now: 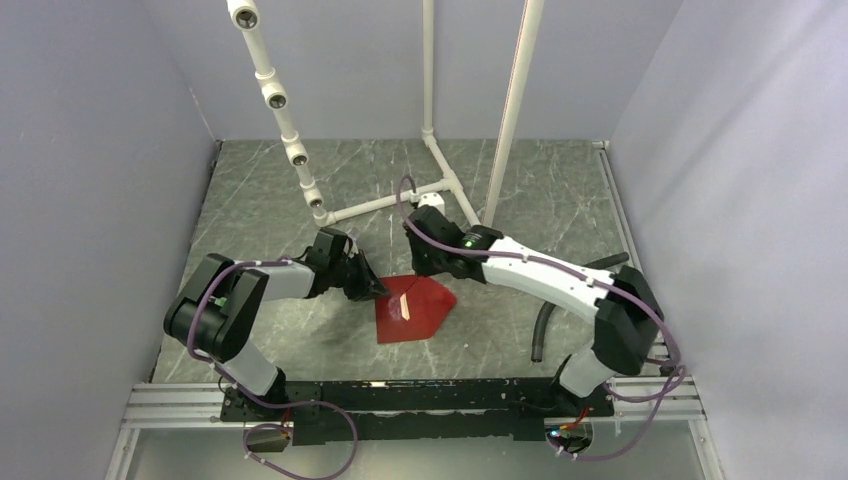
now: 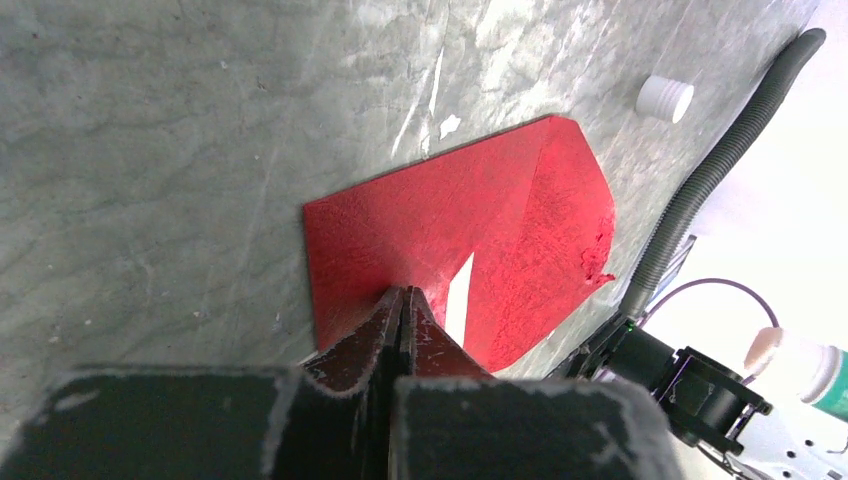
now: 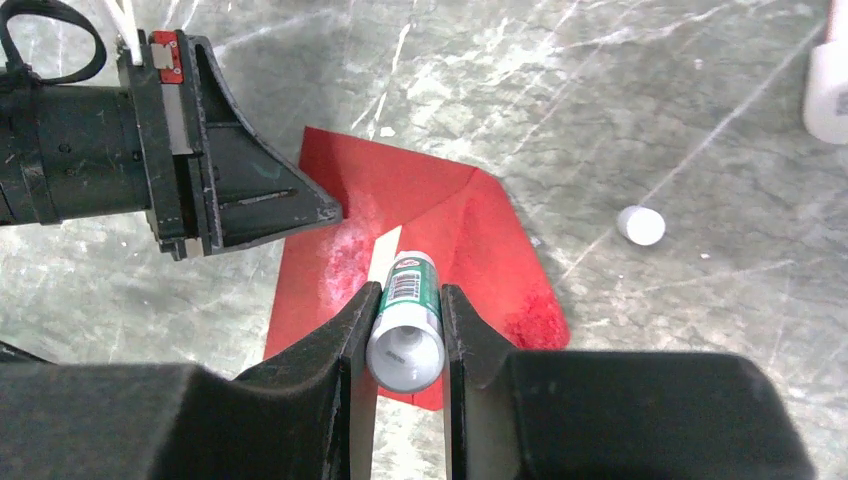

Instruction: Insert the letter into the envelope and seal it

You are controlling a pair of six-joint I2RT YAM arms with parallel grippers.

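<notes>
The dark red envelope (image 1: pixel 412 310) lies flat on the grey marble table with its pointed flap open toward the right; it also shows in the left wrist view (image 2: pixel 480 210) and the right wrist view (image 3: pixel 450 215). A thin pale strip of the letter (image 2: pixel 460 300) shows at the envelope's mouth, also in the right wrist view (image 3: pixel 385 248); the rest is hidden inside. My left gripper (image 2: pixel 405 294) is shut, its tips resting on the envelope body near the mouth. My right gripper (image 3: pixel 405 300) is shut on a green-and-white glue stick (image 3: pixel 408 320), held well above the envelope.
A small white cap (image 3: pixel 640 225) lies on the table right of the envelope. A white pipe frame (image 1: pixel 400 205) stands behind. A grey corrugated hose (image 1: pixel 541 330) lies at the right. The white piece at the right wrist view's right edge is part of the pipe frame.
</notes>
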